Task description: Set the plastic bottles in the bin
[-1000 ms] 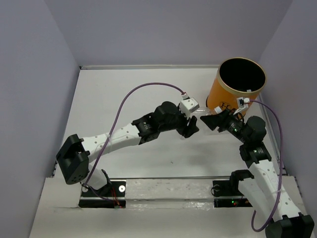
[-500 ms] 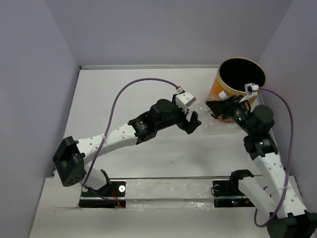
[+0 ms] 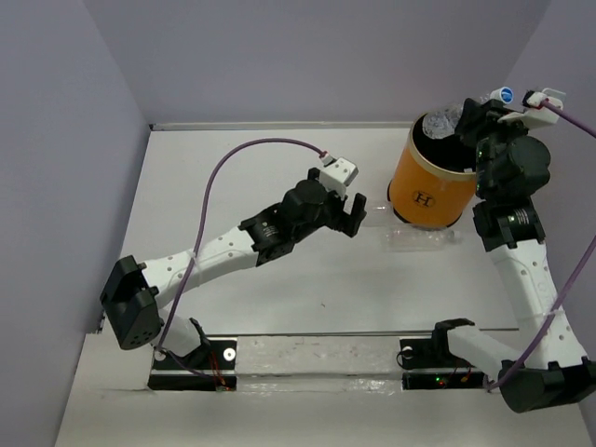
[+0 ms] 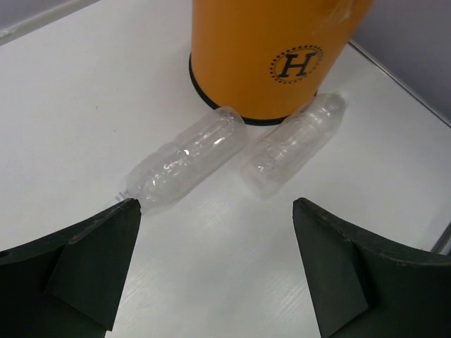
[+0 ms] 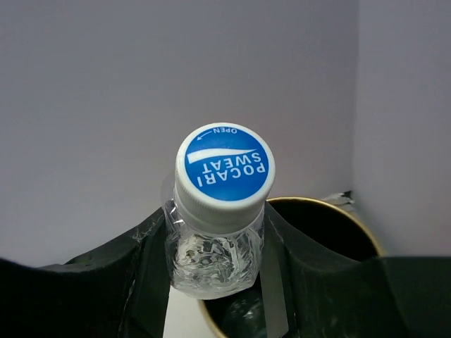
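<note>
A small clear bottle [image 5: 211, 259] with a blue and white cap [image 5: 225, 169] is pinched tight in the right gripper [image 5: 215, 245], up over the open top of the bin [image 3: 430, 186]. The bin is a tall orange can, round and smooth, black inside. The bottle is thin, crinkly plastic and looks tipped, with its cap out past the rim. If the gripper lets go too soon, the bottle could hit the rim and bounce out. Two more bottles [image 4: 187, 158] lie flat on the white table [image 4: 70, 105], close against the foot of the bin. They are round and slippery, so a bump could make them roll away. The left gripper [image 4: 215, 211] hangs over them with its fingers spread wide, holding nothing.
</note>
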You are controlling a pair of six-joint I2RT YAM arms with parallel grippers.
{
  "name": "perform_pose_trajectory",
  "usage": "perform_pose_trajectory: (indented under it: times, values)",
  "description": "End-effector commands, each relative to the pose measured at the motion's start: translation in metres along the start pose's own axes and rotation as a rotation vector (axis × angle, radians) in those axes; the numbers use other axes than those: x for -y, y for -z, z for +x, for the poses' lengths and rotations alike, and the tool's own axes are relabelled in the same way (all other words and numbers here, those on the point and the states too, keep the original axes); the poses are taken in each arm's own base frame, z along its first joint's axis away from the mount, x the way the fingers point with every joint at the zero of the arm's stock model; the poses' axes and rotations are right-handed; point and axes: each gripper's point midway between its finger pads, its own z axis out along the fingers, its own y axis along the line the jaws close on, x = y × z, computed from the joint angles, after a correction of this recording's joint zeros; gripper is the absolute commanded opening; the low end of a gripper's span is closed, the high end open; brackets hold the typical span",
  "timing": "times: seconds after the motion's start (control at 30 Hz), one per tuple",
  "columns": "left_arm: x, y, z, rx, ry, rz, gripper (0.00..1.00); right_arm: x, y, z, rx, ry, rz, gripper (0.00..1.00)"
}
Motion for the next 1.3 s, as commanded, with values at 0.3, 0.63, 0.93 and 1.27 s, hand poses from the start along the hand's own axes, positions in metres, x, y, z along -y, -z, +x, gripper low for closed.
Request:
perform_pose_trajectory:
  times: [0.3, 0.63, 0.93, 1.27]
  values:
    - [-0.071, -0.091, 0.028, -0.184, -0.346, -0.131, 0.99, 0.058, -0.046, 0.057, -0.13, 0.181, 0.226, 0.94]
    - [-0.079, -0.132, 0.047, -0.322, -0.477, 0.026, 0.99, 0.001, 0.001, 0.033, -0.166, -0.016, -0.065, 1.0]
    - [-0.059, -0.157, 0.075, -0.376, -0.459, 0.171, 0.99, -0.019, 0.053, 0.055, -0.225, -0.113, -0.23, 0.99]
    - [-0.061, -0.167, 0.133, -0.532, -0.44, 0.225, 0.99, -0.025, 0.069, 0.063, -0.251, -0.148, -0.276, 0.99]
